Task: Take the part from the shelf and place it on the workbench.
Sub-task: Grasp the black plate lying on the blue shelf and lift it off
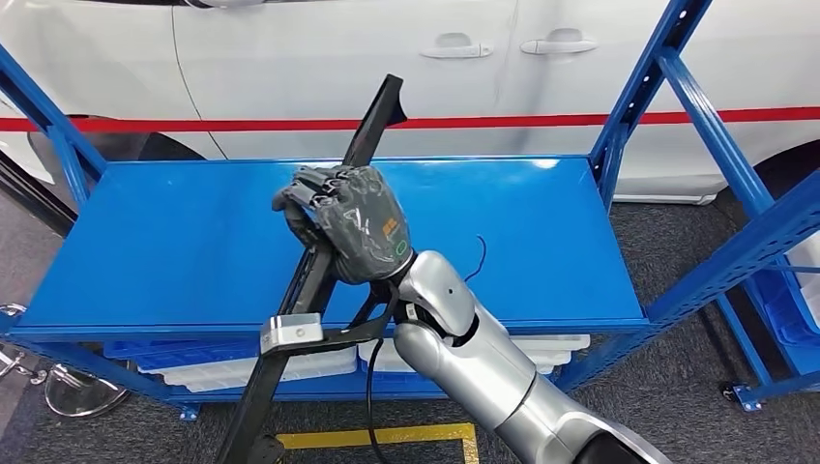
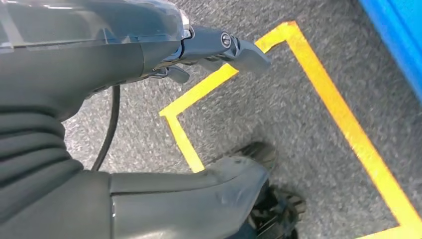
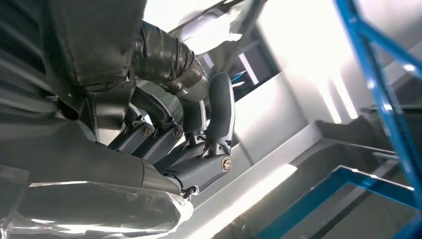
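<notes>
The part (image 1: 372, 121) is a long black strip. It stands tilted over the blue shelf top (image 1: 174, 242), its upper end in front of the white car and its lower end below the shelf's front edge. My right hand (image 1: 348, 222) grips it at mid-length from the right, fingers wrapped around it. In the right wrist view the curled fingers (image 3: 219, 114) close on a dark glossy piece. My left hand (image 2: 74, 55) hangs over the grey floor with its fingers apart, holding nothing.
A white car (image 1: 338, 48) with a red stripe stands just behind the shelf. Blue uprights (image 1: 667, 87) rise on the right. White bins (image 1: 290, 367) sit on the lower level. A thin black cable (image 1: 479, 256) lies on the shelf. Yellow tape (image 2: 323, 89) marks the floor.
</notes>
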You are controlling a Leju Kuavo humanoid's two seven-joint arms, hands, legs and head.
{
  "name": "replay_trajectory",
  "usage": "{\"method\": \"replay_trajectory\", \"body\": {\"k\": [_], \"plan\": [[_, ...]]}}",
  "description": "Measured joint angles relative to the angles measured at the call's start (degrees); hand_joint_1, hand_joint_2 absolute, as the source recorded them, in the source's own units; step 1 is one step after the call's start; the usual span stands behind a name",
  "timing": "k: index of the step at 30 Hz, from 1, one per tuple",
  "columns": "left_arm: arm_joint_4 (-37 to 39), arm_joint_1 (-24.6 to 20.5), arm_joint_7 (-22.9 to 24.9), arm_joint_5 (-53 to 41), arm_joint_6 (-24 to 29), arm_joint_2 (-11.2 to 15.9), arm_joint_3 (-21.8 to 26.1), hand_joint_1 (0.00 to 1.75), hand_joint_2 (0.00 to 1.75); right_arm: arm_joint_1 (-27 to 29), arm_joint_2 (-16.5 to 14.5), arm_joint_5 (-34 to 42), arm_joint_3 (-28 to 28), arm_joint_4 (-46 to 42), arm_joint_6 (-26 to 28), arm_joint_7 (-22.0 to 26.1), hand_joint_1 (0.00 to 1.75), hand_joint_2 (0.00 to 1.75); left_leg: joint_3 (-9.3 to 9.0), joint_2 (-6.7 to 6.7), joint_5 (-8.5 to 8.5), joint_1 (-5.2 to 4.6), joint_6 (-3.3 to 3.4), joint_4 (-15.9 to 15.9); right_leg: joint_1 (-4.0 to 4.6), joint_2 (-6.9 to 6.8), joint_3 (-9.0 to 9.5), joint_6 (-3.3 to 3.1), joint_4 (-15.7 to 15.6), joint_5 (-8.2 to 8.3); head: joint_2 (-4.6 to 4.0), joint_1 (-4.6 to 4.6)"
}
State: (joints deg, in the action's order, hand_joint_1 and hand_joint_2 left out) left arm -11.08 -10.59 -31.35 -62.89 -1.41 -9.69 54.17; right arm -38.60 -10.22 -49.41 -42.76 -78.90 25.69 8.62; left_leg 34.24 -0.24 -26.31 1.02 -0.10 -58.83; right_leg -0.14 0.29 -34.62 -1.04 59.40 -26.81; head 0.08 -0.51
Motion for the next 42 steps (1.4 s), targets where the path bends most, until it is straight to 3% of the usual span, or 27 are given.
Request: {"method": "replay_trajectory", "body": {"k": [2, 5, 6, 7, 8, 10, 12, 15, 17, 20, 21, 22, 23, 26, 27, 29, 31, 33, 35, 37, 38, 41, 42], "plan": [[0.0, 0.2, 0.2, -0.6, 0.7, -0.1, -0.6, 0.0, 1.75, -0.2, -0.6, 2.0, -1.6, 0.2, 0.4, 0.9, 1.75, 1.75, 1.17, 0.02, -1.89, 0.15, -0.55, -2.6, -0.17, -0.13, 0.19, -0.69, -0.4, 0.19, 0.0, 0.0], [0.0, 0.6, 0.5, -0.6, 1.0, -0.2, -1.1, 0.0, 1.75, 0.4, -1.1, 3.9, -4.0, 0.6, 1.5, 2.0, 1.75, 1.75, 6.1, 0.05, -6.59, 0.21, -0.97, -13.2, 0.04, -0.29, 0.29, -1.24, -0.5, 0.12, -0.01, 0.01], [0.0, 0.7, 0.7, -0.3, 0.7, -0.3, -1.1, 0.0, 1.75, 0.8, -1.1, 4.4, -4.7, 0.8, 1.9, 2.3, 1.75, 1.75, 7.26, 0.05, -6.98, 0.21, -0.99, -15.4, 0.15, -0.29, 0.33, -1.32, -0.4, 0.07, -0.01, 0.01], [0.0, 0.9, 0.8, 0.1, 0.3, -0.3, -1.1, 0.0, 1.75, 1.2, -1.1, 4.9, -5.3, 1.0, 2.1, 2.5, 1.75, 1.75, 7.42, 0.05, -6.24, 0.21, -0.93, -15.5, 0.25, -0.25, 0.39, -1.38, -0.4, 0.01, -0.01, 0.01], [0.0, 1.0, 0.9, 0.6, -0.2, -0.3, -1.1, 0.0, 1.75, 1.5, -1.1, 5.3, -5.8, 1.3, 2.4, 2.8, 1.75, 1.75, 6.5, 0.05, -4.53, 0.21, -0.77, -13.4, 0.33, -0.19, 0.48, -1.41, -0.3, -0.07, -0.01, 0.01], [0.0, 1.0, 1.0, 1.4, -0.8, -0.3, -1.0, 0.0, 1.75, 1.7, -1.1, 5.9, -6.5, 1.6, 2.8, 3.1, 1.75, 1.75, 2.84, 0.05, -0.77, 0.06, -0.25, -5.7, 0.55, -0.06, 0.66, -1.3, -0.2, -0.32, -0.01, 0.01], [0.0, 1.0, 1.0, 1.8, -1.1, -0.4, -0.9, 0.0, 1.75, 1.8, -1.1, 6.1, -6.9, 1.9, 3.1, 3.4, 1.75, 1.75, 0.57, -0.01, 0.49, -0.23, 0.26, -0.8, 0.72, 0.0, 0.55, -0.94, 0.0, -0.44, -0.01, 0.0], [0.0, 1.1, 1.0, 1.8, -1.3, -0.7, -0.9, 0.0, 1.75, 2.0, -1.1, 6.2, -7.3, 2.1, 3.2, 3.5, 1.75, 1.75, 0.33, -0.06, 0.5, -0.25, 0.86, 0.0, 0.68, -0.04, 0.41, -0.22, 0.0, -0.46, -0.01, 0.0], [0.0, 1.1, 1.1, 1.8, -1.3, -0.8, -0.9, 0.0, 1.75, 2.1, -1.1, 6.2, -7.4, 2.2, 3.2, 3.5, 1.75, 1.75, 0.12, 0.04, 0.83, 0.09, 1.47, 0.6, 0.63, -0.05, -0.43, 0.4, 2.1, -2.09, -0.01, -0.01], [0.0, 1.0, 1.8, 2.2, -1.0, -1.1, -0.8, 0.0, 1.75, 2.5, -1.0, 6.7, -7.5, 2.4, 3.7, 3.9, 1.75, 1.75, 0.11, 0.09, 0.97, 0.19, 1.85, 0.7, 0.21, -0.06, -5.09, 1.15, 12.1, -7.09, 0.0, -0.02], [0.0, 1.0, 2.1, 2.5, -0.9, -1.2, -0.8, 0.0, 1.75, 2.9, -0.9, 7.0, -7.5, 2.5, 4.1, 4.2, 1.75, 1.75, 0.12, 0.08, 0.96, 0.18, 1.86, 0.7, 0.06, -0.07, -6.34, 1.29, 14.7, -7.73, 0.0, -0.02], [0.0, 1.1, 2.1, 3.0, -0.7, -1.3, -0.6, 0.0, 1.75, 3.4, -0.9, 7.4, -7.6, 2.5, 4.7, 4.7, 1.75, 1.75, 0.12, 0.07, 0.93, 0.18, 1.87, 0.7, -0.08, -0.09, -6.64, 1.36, 15.2, -7.2, 0.0, -0.02], [0.0, 1.2, 2.1, 3.4, -0.2, -1.7, -0.4, 0.0, 1.75, 4.0, -0.8, 7.8, -7.6, 2.5, 5.3, 5.4, 1.75, 1.75, 0.1, 0.03, 0.89, 0.19, 1.84, 0.6, -0.2, -0.11, -5.85, 1.37, 13.4, -5.69, 0.0, -0.02], [0.0, 1.5, 2.8, 4.3, 2.0, -3.0, 0.4, 0.0, 1.75, 5.7, -0.8, 9.1, -7.7, 2.2, 7.5, 7.9, 1.75, 1.75, 0.1, -0.14, 0.78, 0.08, 1.47, 0.3, -0.14, -0.16, -0.59, 0.95, 2.6, -0.68, 0.01, -0.01], [0.0, 1.6, 3.4, 4.4, 2.4, -3.3, 0.6, 0.0, 1.75, 6.3, -0.8, 9.7, -7.7, 2.0, 8.1, 8.7, 1.75, 1.75, 0.17, -0.15, 0.84, 0.01, 1.21, 0.3, 0.01, -0.11, 0.27, 0.76, 0.7, -0.13, 0.01, -0.01], [0.0, 1.8, 4.9, 4.6, 2.3, -3.5, 1.0, 0.0, 1.75, 7.7, -0.8, 10.9, -7.9, 1.7, 9.3, 10.1, 1.75, 1.75, 0.29, -0.11, 1.11, -0.06, 0.61, 0.3, 0.29, 0.07, 0.27, 0.42, 0.0, 0.08, 0.0, -0.01], [0.0, 1.9, 6.3, 4.8, 1.2, -3.4, 1.4, 0.0, 1.75, 8.8, -0.9, 12.3, -7.9, 1.5, 10.1, 11.2, 1.75, 1.75, 0.54, -0.08, 0.48, 0.07, 0.05, -0.1, 0.08, 0.02, 0.16, -0.31, -0.3, 0.56, -0.01, -0.01], [0.0, 1.7, 7.3, 4.8, -0.2, -3.0, 1.8, 0.0, 1.75, 9.5, -1.1, 13.5, -8.0, 1.4, 10.6, 12.1, 1.75, 1.75, 1.84, -0.06, -2.76, 0.19, -0.37, -3.8, -0.14, -0.23, -0.1, -1.2, -0.8, 1.15, -0.01, 0.01], [0.0, 1.6, 8.0, 4.8, -1.0, -2.6, 2.0, 0.0, 1.75, 10.2, -1.4, 14.5, -8.0, 1.4, 11.1, 12.9, 1.75, 1.75, 4.17, -0.05, -7.24, 0.22, -0.68, -11.0, 0.02, -0.42, -0.74, -1.61, -0.7, 1.63, -0.01, 0.01], [0.0, 1.6, 8.2, 4.7, -1.3, -2.4, 2.1, 0.0, 1.75, 11.0, -1.4, 15.2, -8.1, 1.4, 11.4, 13.4, 1.75, 1.75, 4.85, -0.04, -9.08, 0.22, -0.8, -15.2, 0.2, -0.52, -1.6, -1.68, -0.5, 2.15, -0.01, 0.01], [0.0, 1.6, 8.3, 4.7, -1.4, -2.2, 2.1, 0.0, 1.75, 11.3, -1.4, 15.3, -8.1, 1.4, 11.4, 13.6, 1.75, 1.75, 3.68, -0.04, -8.47, 0.22, -0.73, -14.1, 0.26, -0.49, -2.06, -1.63, -0.3, 2.43, -0.01, 0.01], [0.0, 1.2, 8.3, 4.6, -1.6, -2.0, 2.1, 0.0, 1.75, 11.6, -1.5, 15.5, -8.1, 1.3, 11.5, 13.9, 1.75, 1.75, -3.64, -0.06, -4.84, 0.0, -0.06, -2.4, 0.37, -0.37, -3.11, -1.1, 0.2, 3.25, 0.0, 0.01], [0.0, 1.1, 8.3, 4.6, -1.6, -1.9, 2.1, 0.0, 1.75, 11.6, -1.5, 15.5, -8.1, 1.2, 11.5, 14.0, 1.75, 1.75, -5.06, -0.09, -4.23, -0.19, 0.17, 0.1, 0.38, -0.38, -3.27, -0.77, 0.3, 3.54, 0.0, 0.01]]}}
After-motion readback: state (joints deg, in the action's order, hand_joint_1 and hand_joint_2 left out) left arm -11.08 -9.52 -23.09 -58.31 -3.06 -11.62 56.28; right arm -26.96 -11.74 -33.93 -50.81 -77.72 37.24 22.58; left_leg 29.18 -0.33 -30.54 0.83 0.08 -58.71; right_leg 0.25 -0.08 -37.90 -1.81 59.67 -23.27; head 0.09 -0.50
